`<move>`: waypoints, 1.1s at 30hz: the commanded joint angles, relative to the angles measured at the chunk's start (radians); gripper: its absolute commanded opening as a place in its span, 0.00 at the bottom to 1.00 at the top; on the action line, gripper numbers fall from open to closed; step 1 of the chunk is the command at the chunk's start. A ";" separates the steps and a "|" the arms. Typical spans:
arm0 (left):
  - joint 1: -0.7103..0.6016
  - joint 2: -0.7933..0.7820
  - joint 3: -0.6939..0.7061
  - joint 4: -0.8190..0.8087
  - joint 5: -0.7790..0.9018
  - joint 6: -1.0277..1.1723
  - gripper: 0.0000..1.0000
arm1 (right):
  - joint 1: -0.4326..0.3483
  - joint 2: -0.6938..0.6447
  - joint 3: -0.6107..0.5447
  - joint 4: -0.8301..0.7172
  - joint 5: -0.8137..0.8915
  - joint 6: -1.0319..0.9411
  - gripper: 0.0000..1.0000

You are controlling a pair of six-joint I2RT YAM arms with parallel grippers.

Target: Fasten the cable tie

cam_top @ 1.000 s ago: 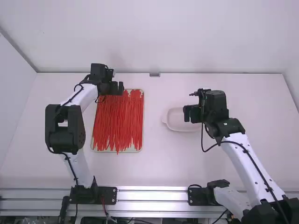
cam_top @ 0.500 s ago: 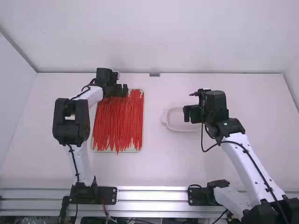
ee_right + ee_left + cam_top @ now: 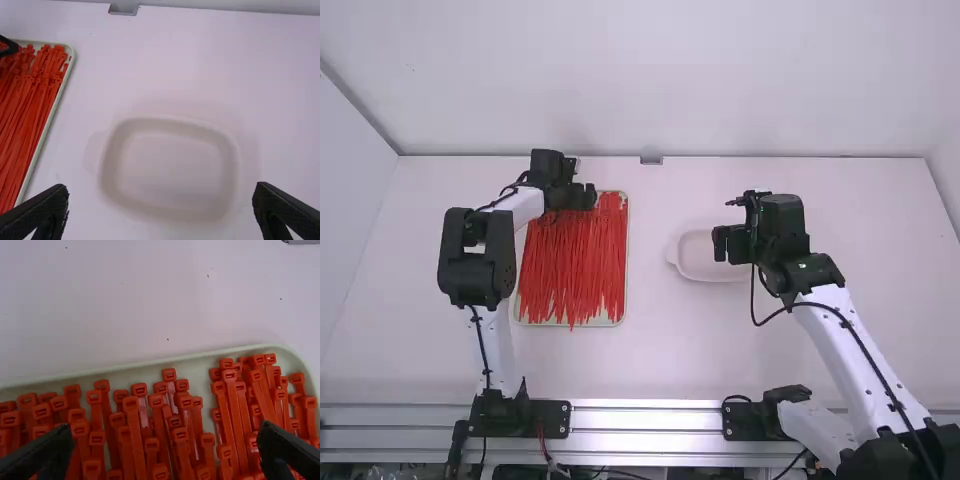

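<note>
The left gripper (image 3: 576, 196) hangs at the top end of the tray (image 3: 624, 290), left of centre in the frame, right over the red cable ties (image 3: 575, 262) packed inside. Right of centre, the right gripper (image 3: 731, 244) sits above the white dish (image 3: 694, 264), which lies on the white table (image 3: 650, 345) apart from the tray.

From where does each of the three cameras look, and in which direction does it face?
High view: above and behind the robot, facing forward and down at the table; left arm and right arm show.
Left wrist view: above the tray, facing the cable ties; the open left gripper shows.
Right wrist view: above the dish, facing it; the open right gripper shows.
Shared: both wrist views show the tray and cable ties.
</note>
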 commanded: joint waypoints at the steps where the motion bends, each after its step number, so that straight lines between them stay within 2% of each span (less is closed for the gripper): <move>1: -0.005 0.012 0.026 -0.004 0.008 -0.005 0.89 | 0.005 0.008 0.037 -0.001 0.002 0.001 0.98; 6: -0.005 0.012 0.026 -0.008 -0.008 -0.008 0.68 | 0.005 0.008 0.037 -0.002 0.002 0.001 0.98; 7: -0.005 0.012 0.026 -0.009 -0.035 -0.029 0.57 | 0.005 0.008 0.037 -0.002 0.002 0.002 0.98; 8: -0.005 0.012 0.026 -0.010 -0.044 -0.029 0.52 | 0.005 0.008 0.037 -0.002 0.002 0.002 0.98; 11: -0.005 0.012 0.026 -0.011 -0.042 -0.023 0.56 | 0.005 0.008 0.037 -0.002 0.002 0.002 0.98; 33: -0.005 0.058 0.031 0.033 -0.043 -0.056 0.50 | 0.005 0.008 0.037 0.000 0.002 -0.002 0.98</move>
